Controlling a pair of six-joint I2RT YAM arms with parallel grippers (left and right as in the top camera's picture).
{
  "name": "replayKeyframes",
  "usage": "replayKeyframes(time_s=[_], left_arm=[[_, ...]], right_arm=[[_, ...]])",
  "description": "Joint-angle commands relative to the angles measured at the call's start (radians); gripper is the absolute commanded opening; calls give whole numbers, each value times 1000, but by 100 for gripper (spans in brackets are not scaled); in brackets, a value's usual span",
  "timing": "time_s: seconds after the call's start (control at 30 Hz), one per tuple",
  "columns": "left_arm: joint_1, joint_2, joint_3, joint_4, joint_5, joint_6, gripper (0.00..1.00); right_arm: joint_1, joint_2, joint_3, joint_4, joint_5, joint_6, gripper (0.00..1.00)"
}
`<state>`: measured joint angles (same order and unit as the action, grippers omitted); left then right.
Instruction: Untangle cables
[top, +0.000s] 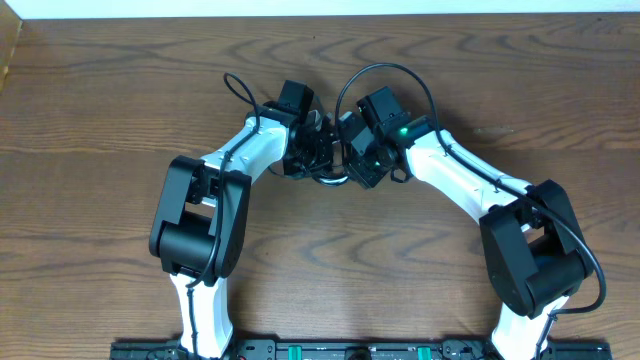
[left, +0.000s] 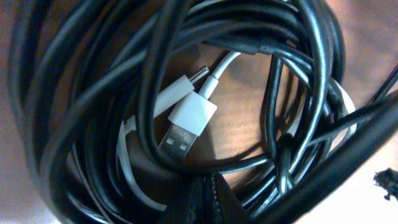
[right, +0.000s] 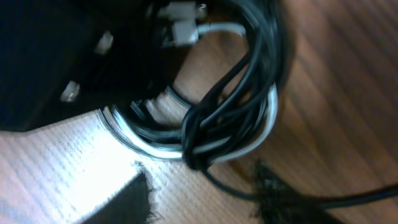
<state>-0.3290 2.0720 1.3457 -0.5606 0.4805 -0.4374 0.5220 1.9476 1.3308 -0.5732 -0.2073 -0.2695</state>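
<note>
The cables (top: 330, 178) lie as one small bundle at the table's middle, between the two wrists. In the left wrist view black coils (left: 93, 93) fill the frame around a white cord with a USB plug (left: 186, 124). My left gripper (left: 210, 196) is shut, its tips tucked under a black strand; whether a strand is pinched does not show. In the right wrist view the bundle (right: 230, 124) of black and white loops lies just ahead of my right gripper (right: 205, 199), which stands open with only one thin black strand (right: 236, 186) crossing the gap.
Thick black arm wires arch above each wrist, one on the left (top: 240, 90) and one on the right (top: 385, 75). The wooden table (top: 100, 110) stretches to both sides; its far edge (top: 320, 8) runs along the top.
</note>
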Motion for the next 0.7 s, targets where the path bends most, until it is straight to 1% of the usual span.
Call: replayKeyframes(time_s=[0.0, 0.1, 0.23, 0.33, 0.43, 0.57, 0.67], left_arm=[[5, 23, -5, -47, -17, 25, 7], [5, 23, -5, -84, -17, 25, 8], [5, 23, -5, -105, -17, 25, 8], [5, 23, -5, -107, -14, 25, 7], [5, 23, -5, -111, 21, 25, 8], [5, 23, -5, -110, 28, 25, 7], [5, 23, -5, -114, 30, 24, 7]], right_arm=[[4, -10, -4, 8, -9, -76, 28], [8, -10, -4, 5, -34, -77, 27], [8, -4, -5, -20, -31, -185, 31], [10, 3, -5, -32, -40, -232, 35], [23, 16, -5, -36, -55, -282, 35], [37, 22, -5, -40, -53, -314, 37], [43, 23, -5, -40, -45, -316, 37]])
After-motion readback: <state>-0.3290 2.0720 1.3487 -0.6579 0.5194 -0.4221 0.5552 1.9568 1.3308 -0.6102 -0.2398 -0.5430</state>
